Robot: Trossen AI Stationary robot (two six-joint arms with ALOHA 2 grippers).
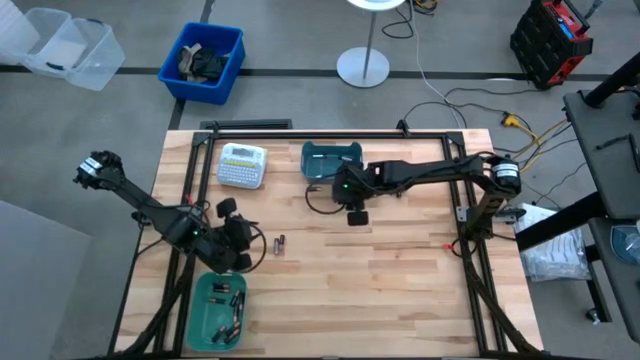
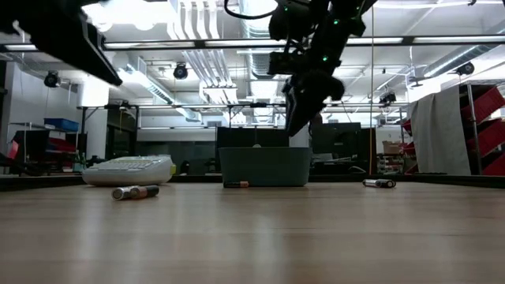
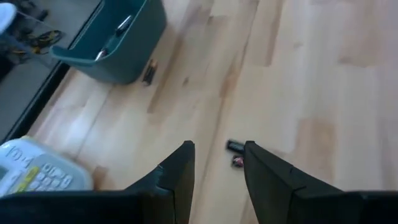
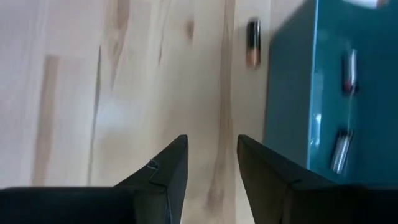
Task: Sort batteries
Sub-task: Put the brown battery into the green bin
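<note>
a: right gripper (image 1: 356, 216)?
b: hangs above the wooden table (image 1: 400, 290), beside the far teal plastic bin (image 1: 330, 160). fingers narrowly apart, empty. a dark copper-tipped battery (image 4: 252, 42) lies just beside that bin's wall.

a: left gripper (image 1: 243, 232)?
b: near the front teal plastic bin (image 1: 216, 310), fingers narrowly apart, empty. two small dark cylinder batteries (image 1: 279, 243) lie close ahead. a white label-maker with keypad (image 1: 243, 165) sits at the far edge.

Both arms dark, matte, six-jointed. Left gripper (image 3: 217, 168) and right gripper (image 4: 211, 162): two black wedge-shaped fingers each. Green indicator light on right arm's wrist.
</note>
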